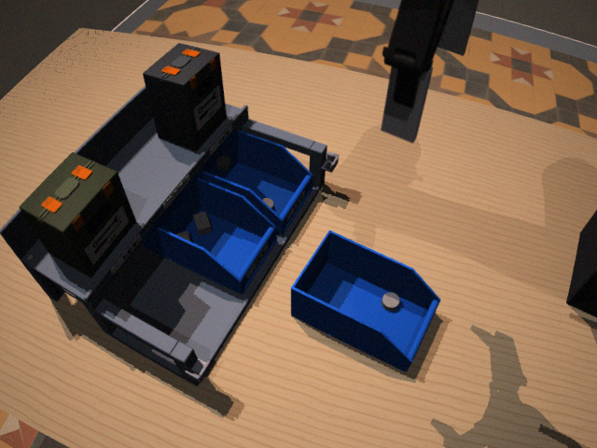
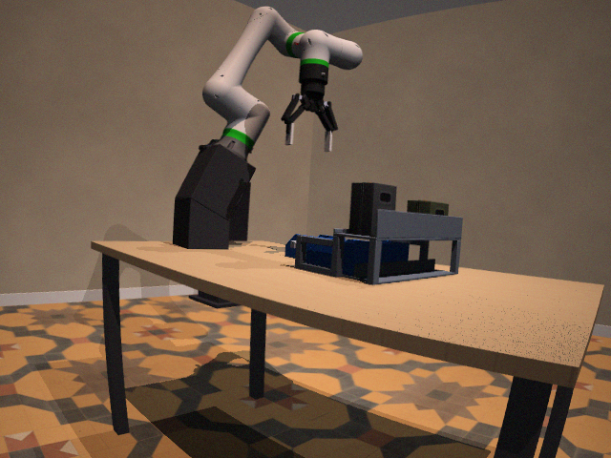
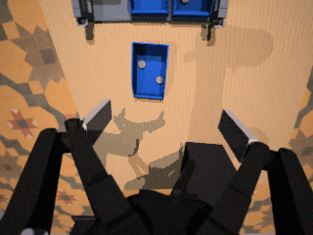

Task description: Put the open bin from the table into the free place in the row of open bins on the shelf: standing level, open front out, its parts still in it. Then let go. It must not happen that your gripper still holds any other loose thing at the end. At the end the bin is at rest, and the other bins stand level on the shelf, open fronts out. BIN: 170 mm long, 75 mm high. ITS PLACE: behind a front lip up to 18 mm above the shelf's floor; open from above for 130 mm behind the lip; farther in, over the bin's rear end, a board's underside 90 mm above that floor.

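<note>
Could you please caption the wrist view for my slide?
Open black two-finger gripper above a wooden table, with an open blue bin ahead.

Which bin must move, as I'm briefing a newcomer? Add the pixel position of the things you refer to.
On the wooden table (image 1: 481, 203) (image 2: 345, 315) stands a grey shelf (image 1: 282, 135) (image 2: 419, 225). Before its open front sits a blue bin (image 1: 356, 332) (image 3: 142, 83). Unlike its two blue neighbours, it stands on the tabletop, outside the shelf.

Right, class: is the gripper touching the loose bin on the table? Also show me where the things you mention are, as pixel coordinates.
Apart. The wrist view shows bare tabletop between the gripper (image 2: 308, 140) (image 3: 166, 124) and the loose bin (image 1: 359, 306) (image 3: 150, 73).
</note>
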{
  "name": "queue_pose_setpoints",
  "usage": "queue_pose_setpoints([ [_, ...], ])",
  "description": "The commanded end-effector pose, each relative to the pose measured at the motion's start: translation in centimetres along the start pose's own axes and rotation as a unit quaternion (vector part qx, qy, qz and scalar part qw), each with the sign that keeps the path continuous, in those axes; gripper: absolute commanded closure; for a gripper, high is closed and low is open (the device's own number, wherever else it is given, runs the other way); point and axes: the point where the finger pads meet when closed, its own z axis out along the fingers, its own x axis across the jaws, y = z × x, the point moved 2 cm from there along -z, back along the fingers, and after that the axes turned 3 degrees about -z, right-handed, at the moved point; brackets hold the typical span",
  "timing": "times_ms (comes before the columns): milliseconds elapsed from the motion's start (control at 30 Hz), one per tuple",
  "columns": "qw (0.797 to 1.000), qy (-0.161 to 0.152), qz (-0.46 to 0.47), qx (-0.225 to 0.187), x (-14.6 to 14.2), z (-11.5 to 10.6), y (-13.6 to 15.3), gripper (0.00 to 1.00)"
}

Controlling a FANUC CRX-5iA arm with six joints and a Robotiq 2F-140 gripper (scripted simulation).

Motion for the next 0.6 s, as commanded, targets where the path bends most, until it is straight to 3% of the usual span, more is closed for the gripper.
queue_pose_setpoints([
  [0,1.000,0.000,0.000,0.000,0.0,1.6,0.0,0.00],
  [100,1.000,0.000,0.000,0.000,0.0,3.9,0.0,0.00],
  [167,1.000,0.000,0.000,0.000,0.0,3.9,0.0,0.00],
  [400,1.000,0.000,0.000,0.000,0.0,10.4,0.0,0.00],
  [567,1.000,0.000,0.000,0.000,0.0,14.0,0.0,0.00],
])
